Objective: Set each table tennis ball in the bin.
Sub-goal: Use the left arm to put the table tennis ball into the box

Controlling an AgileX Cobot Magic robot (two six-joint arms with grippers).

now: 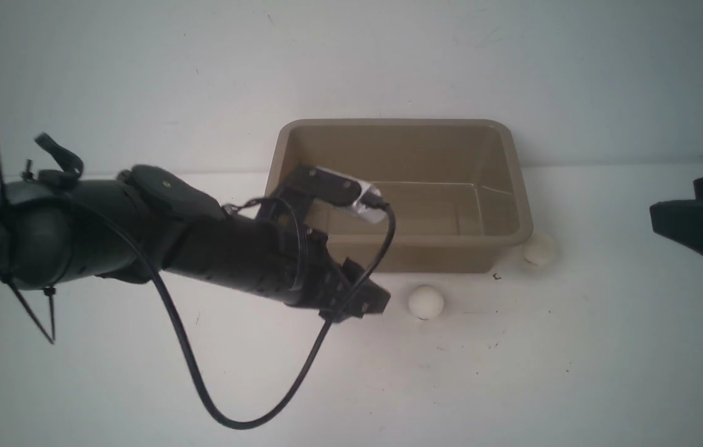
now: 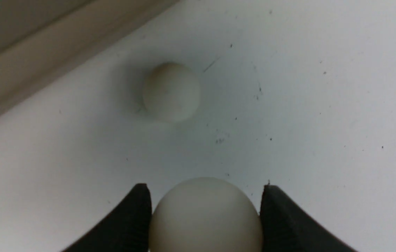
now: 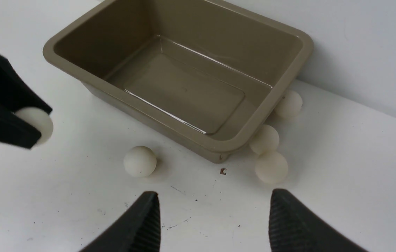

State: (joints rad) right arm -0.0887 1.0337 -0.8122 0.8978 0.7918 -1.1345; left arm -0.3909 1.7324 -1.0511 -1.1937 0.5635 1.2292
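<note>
The left tool (image 1: 376, 302) is squeezed onto one white ball (image 2: 205, 217). It has a finger on each side of the ball's fat middle. It holds the ball low over the worktop (image 1: 575, 372), just in front of the bin (image 1: 398, 126), which has no balls in it yet. The right tool (image 3: 213, 224) is spread wide and holds nothing. It waits off to the side. A loose ball (image 1: 426, 302) lies near the left tool, and three more balls (image 3: 264, 139) huddle by the bin's right corner. These balls are probably very light and hollow, with a thin, hard, smooth shell. A gentle squeeze across the middle should be best. Pinch too high or too low and a ball may pop out. Bump one and it will likely roll away. The ones against the bin wall look hardest to grab, since there is little room for a finger on that side.
</note>
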